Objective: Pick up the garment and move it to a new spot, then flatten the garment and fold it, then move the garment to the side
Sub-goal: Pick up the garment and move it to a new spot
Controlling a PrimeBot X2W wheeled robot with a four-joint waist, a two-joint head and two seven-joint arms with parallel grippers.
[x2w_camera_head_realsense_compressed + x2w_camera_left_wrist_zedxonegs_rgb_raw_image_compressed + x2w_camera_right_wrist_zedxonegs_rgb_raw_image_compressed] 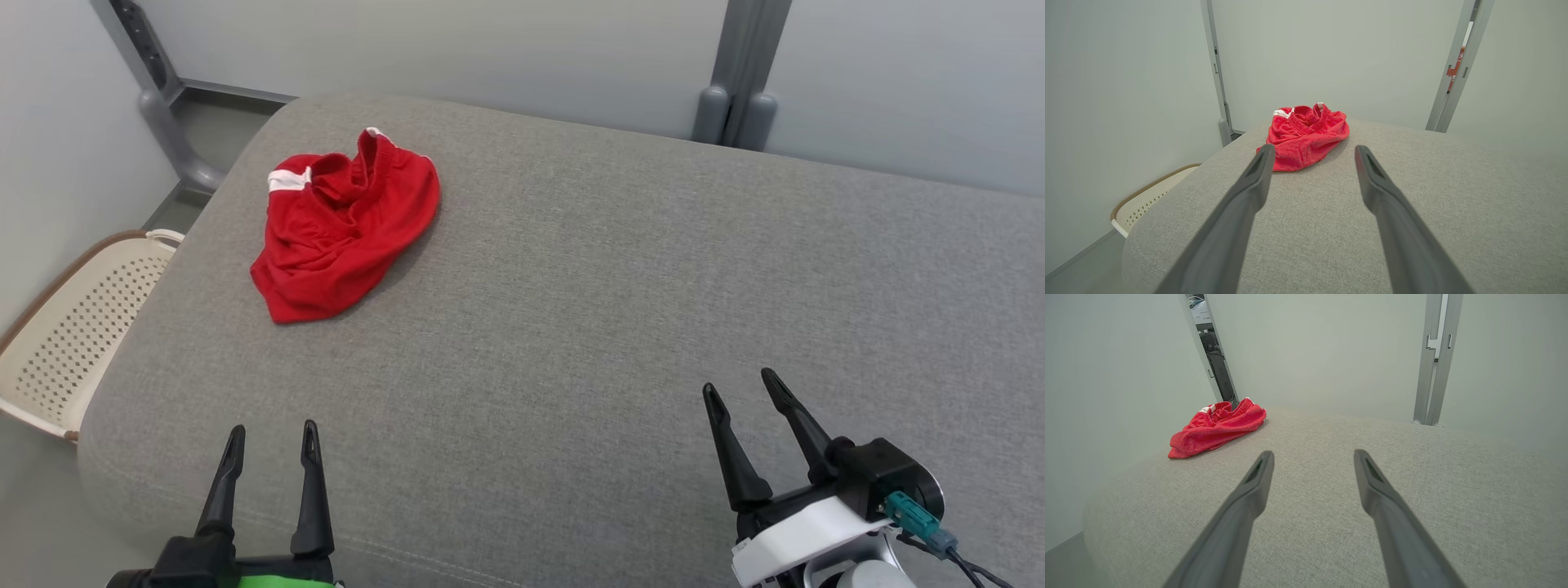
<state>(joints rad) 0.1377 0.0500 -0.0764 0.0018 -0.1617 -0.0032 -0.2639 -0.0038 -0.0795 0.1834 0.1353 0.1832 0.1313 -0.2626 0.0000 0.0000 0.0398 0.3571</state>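
1. Left end effector (273, 426): fingers spread wide, empty, above the grey fabric desk's (612, 286) near edge.
2. Right end effector (738, 380): wide open, holding nothing.
3. Red shorts (343, 229): crumpled near the desk's far left corner.

garment (343, 229): bright red, white bands at its 11 o'clock edge | counter (612, 286): plain grey, tiny woven specks | basket (73, 343) at 9 o'clock: cream, rows of little holes, brown rim | left tool (273, 426): black, green back | right tool (738, 380): black, white back, teal plug (910, 510) | wall (490, 49): pale grey
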